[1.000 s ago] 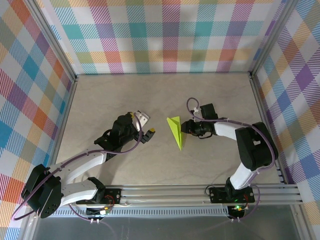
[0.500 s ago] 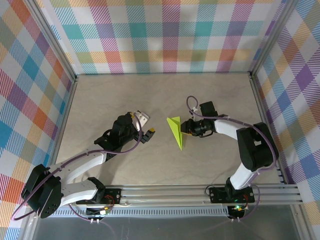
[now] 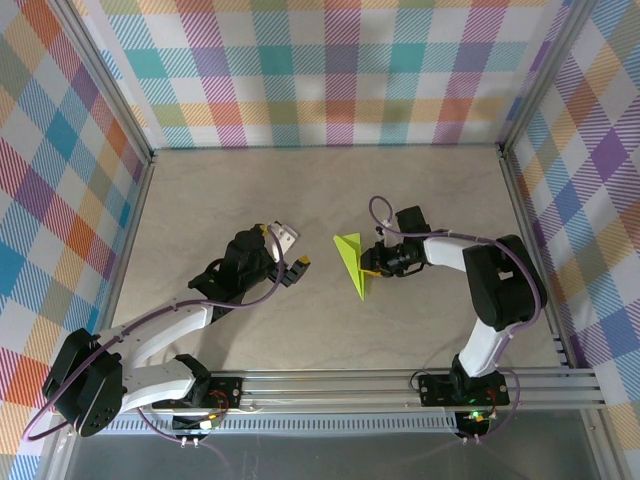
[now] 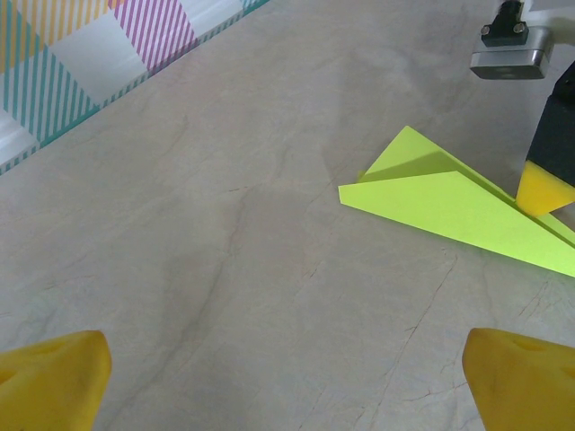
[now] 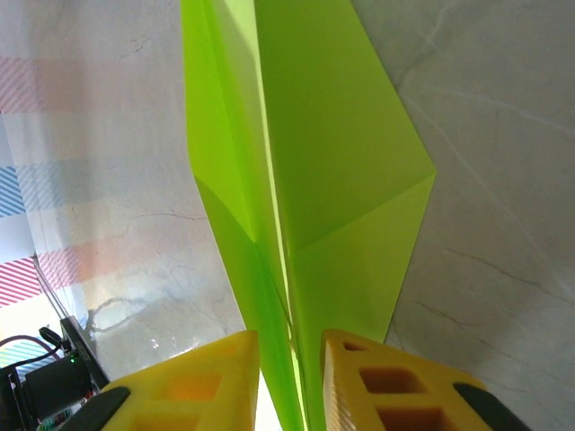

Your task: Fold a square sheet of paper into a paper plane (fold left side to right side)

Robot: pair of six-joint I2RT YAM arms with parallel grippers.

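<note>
While the left gripper (image 3: 292,252) sits left of centre in the overhead shot with its jaws spread wide and nothing between them, the paper plane (image 3: 350,262) lies mid-frame on the beige table (image 3: 300,190), nose pointing toward the bottom. The right gripper (image 3: 368,265) is right up against its right side. From the right wrist cam the jaws look narrow, yellow pads (image 5: 193,373) on either side of the plane's centre fold, so it's closing on it but not yet holding it.
</note>
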